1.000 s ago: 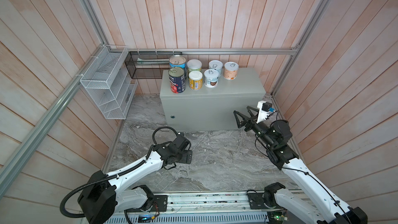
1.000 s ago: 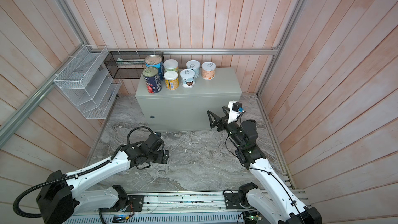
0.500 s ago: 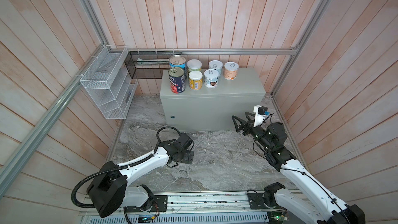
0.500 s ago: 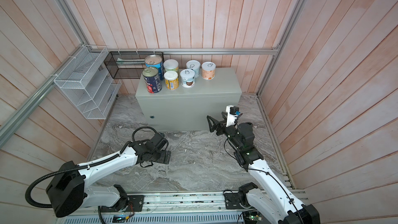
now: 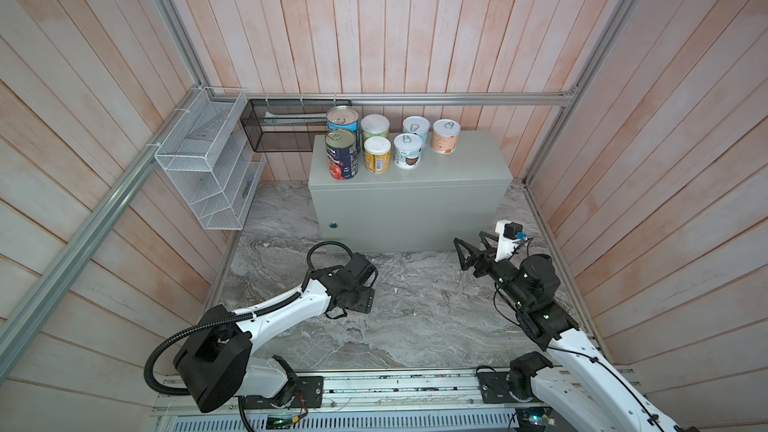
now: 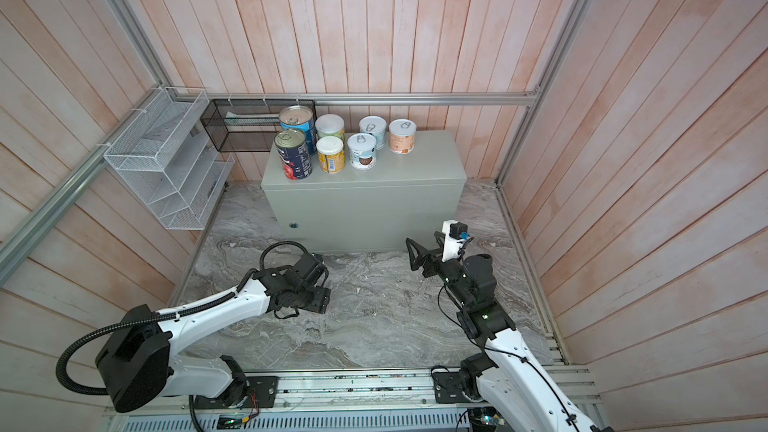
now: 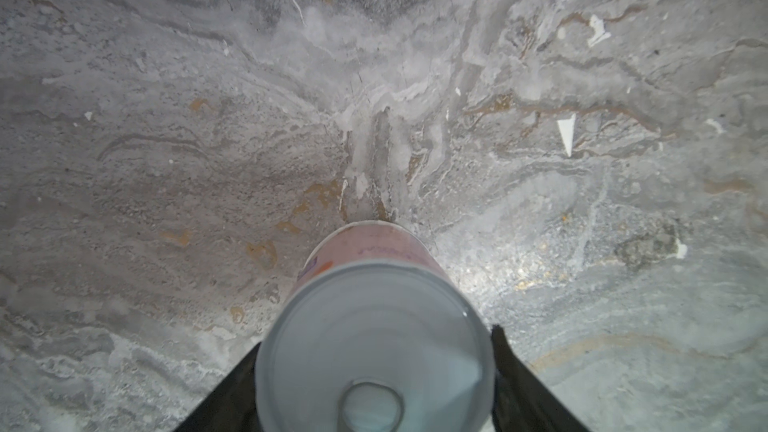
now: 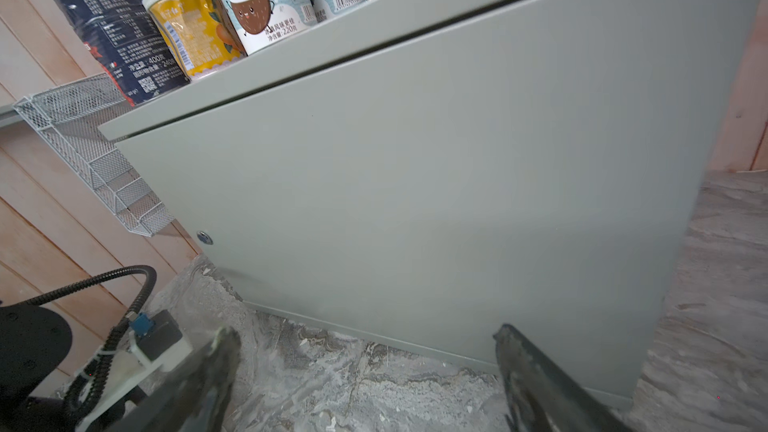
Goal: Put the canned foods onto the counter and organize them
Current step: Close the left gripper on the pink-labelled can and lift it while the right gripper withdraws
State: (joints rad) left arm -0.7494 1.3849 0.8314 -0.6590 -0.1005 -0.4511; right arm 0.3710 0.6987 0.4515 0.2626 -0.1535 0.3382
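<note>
My left gripper [image 7: 376,342] points down at the marble floor and is shut on a short pale-pink pull-tab can [image 7: 374,326], one black finger on each side. In both top views that can is hidden beneath the left gripper [image 5: 353,295] [image 6: 309,297]. Several canned foods stand on the left half of the counter [image 5: 457,164] [image 6: 424,160]: a navy can [image 5: 341,153], a light blue one [image 5: 342,120], a yellow one [image 5: 377,154] and pale pull-tab cans [image 5: 407,151]. My right gripper [image 5: 469,249] [image 8: 365,332] hangs open and empty, well above the floor before the counter's front right.
A white wire basket [image 5: 208,168] hangs on the left wall and a black mesh basket [image 5: 282,126] on the back wall beside the counter. Wooden walls close in three sides. The marble floor [image 5: 415,317] lies between the two arms, with the base rail at the front.
The left jaws have closed on the pink can after a small shift to the right. The right gripper has come down a little in front of the counter, still well above the floor.
</note>
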